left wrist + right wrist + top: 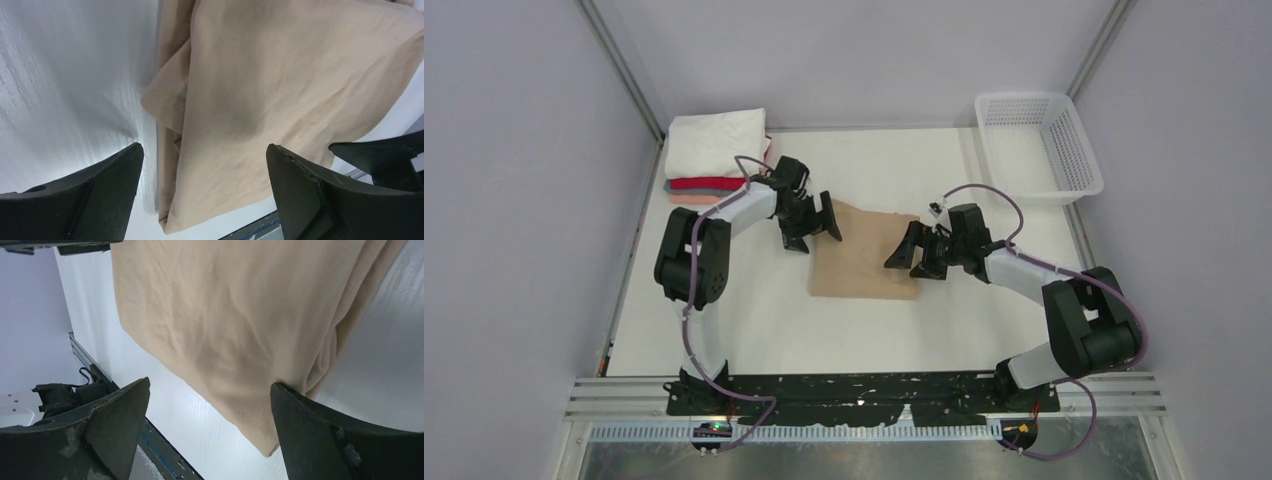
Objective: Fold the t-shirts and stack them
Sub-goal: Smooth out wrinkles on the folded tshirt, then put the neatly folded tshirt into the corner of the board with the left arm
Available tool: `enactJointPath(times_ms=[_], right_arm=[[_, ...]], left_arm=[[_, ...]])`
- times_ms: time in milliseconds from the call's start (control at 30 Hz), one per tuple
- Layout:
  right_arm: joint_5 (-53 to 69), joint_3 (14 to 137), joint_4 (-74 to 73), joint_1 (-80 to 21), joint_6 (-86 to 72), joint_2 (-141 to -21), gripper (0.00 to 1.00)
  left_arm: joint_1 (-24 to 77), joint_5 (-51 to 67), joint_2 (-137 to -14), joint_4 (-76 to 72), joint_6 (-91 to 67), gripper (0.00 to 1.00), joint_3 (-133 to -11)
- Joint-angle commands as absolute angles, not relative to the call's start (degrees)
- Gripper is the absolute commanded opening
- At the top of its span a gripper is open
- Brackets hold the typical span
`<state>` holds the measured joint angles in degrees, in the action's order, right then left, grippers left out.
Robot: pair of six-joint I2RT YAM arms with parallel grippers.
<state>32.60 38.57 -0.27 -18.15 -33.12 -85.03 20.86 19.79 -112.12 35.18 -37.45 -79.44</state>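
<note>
**Operator:** Where does the tan cloth t-shirt (864, 258) lie relative to each gripper?

**Technician:** It lies flat at mid-bench as a partly folded rectangle. Its long axis runs from left to right. The left gripper (814, 232) is at its far-left corner. The right gripper (918, 258) is at its right edge, nearer the front. The garment lies between the two.

**Operator:** Gripper state?

**Technician:** Both stand wide open and hold nothing. Each wrist view shows doubled cloth below the spread fingers.

**Operator:** Which arm is nearer the destination?

**Technician:** Judging from the layout, the left. The stack of folded cloth t-shirts (716, 155), white on top, then red, grey and salmon-pink, rests at the far-left corner, just beyond the left wrist.

**Operator:** Surface and room?

**Technician:** The white bench (754, 320) looks smooth, so the cloth should slide readily. It may unfold if lifted by one edge only. Bare bench shows in front of the garment. The white plastic mesh basket (1036, 145) stands at the far right, well apart. Grey walls enclose the left, right and rear.
</note>
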Motion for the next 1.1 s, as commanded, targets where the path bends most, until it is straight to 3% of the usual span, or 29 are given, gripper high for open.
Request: enactJointPath(times_ms=[0,167,333,467,667,833,1067], right_arm=[[33.3,40.0,-1.6,-17.9,-31.4,-79.2,0.95],[33.4,40.1,-2.4,-17.9,-31.4,-74.6,0.95],[32.5,39.7,-3.3,-17.9,-31.2,-69.2,0.95],[31.3,38.2,-4.1,-17.3,-30.5,-66.0,0.95],[27.7,37.7,-8.1,-15.8,-27.3,-62.5,0.95],[23.3,38.2,-9.6,-15.6,-23.9,-58.8,0.95],[14.0,35.6,-6.4,-15.7,-18.9,-51.2,0.95]], left_arm=[[20.9,20.3,-115.2,36.1,-37.0,0.91,-82.1],[23.1,21.5,-118.3,36.3,-37.7,0.77,-84.1],[25.5,21.7,-120.9,36.8,-38.2,0.48,-86.7],[27.3,16.4,-122.6,40.3,-38.3,0.02,-89.8],[29.0,6.1,-119.6,45.5,-35.3,0.00,-92.7],[29.2,-10.6,-115.8,50.6,-27.9,0.00,-99.1],[26.8,-18.7,-117.0,50.3,-15.0,0.00,-107.8]])
